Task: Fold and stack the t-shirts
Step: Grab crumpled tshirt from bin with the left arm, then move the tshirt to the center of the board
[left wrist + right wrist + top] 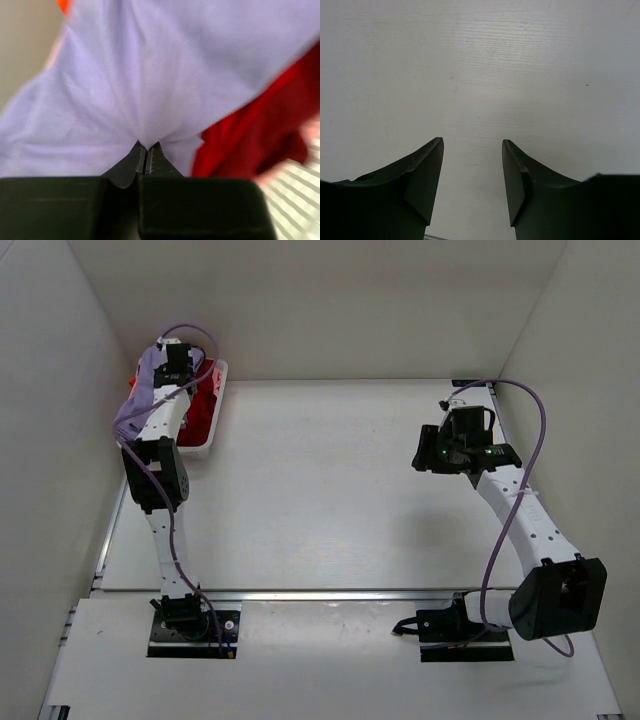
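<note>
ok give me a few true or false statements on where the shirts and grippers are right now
1. The left gripper is shut on the lavender shirt. True.
2. The right gripper holds the red shirt. False: it is open with nothing between its fingers, above the table.
3. The red shirt lies in the white tray at the table's far left corner. True.
4. The lavender shirt is spread flat in the middle of the table. False: it hangs bunched from the left gripper, over the tray.
</note>
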You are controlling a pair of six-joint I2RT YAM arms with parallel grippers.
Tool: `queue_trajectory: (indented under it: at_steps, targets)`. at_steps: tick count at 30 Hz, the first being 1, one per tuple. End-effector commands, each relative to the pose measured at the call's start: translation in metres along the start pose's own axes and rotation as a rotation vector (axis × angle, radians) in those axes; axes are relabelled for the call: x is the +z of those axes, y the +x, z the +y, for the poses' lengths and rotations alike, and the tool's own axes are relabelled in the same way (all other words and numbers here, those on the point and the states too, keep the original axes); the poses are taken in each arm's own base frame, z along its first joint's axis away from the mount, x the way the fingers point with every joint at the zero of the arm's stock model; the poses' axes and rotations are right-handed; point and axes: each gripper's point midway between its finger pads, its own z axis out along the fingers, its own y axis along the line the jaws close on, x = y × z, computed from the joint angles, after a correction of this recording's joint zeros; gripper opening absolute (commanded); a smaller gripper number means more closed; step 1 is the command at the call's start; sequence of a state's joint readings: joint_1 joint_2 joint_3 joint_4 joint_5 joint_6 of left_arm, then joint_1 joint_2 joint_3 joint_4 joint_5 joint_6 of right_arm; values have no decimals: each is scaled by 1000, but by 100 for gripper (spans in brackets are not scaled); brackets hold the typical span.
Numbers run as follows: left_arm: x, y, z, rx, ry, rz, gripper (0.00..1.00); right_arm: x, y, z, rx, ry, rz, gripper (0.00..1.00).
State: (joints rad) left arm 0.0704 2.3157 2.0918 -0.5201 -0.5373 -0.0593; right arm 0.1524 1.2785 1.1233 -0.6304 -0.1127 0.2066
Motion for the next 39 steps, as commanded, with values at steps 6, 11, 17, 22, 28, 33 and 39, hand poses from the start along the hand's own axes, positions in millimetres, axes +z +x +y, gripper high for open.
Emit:
queue_trajectory:
  at_steps: [6, 11, 17, 22, 28, 33, 39]
  targets:
    - [-336, -198, -28, -152, 492, -658, 0, -12, -2, 18, 25, -58, -87, 46]
    - [-498, -214, -34, -152, 796, -839, 0, -22, 3, 7, 29, -33, -132, 47]
    - [-533, -191, -15, -244, 1014, -807, 0, -50, -11, -7, 33, -13, -246, 48]
    - [-484, -118, -81, -129, 1091, -541, 0, -53, -6, -10, 30, -9, -246, 49]
    - [-385, 7, -149, -50, 1040, -178, 0, -47, 2, -7, 30, -18, -215, 51]
    - [-319, 106, -161, -68, 1001, 83, 0, -36, 7, 9, 25, -109, -180, 59]
    - [-300, 133, -154, -104, 981, 132, 0, 1, 37, 64, -27, -260, -56, 73]
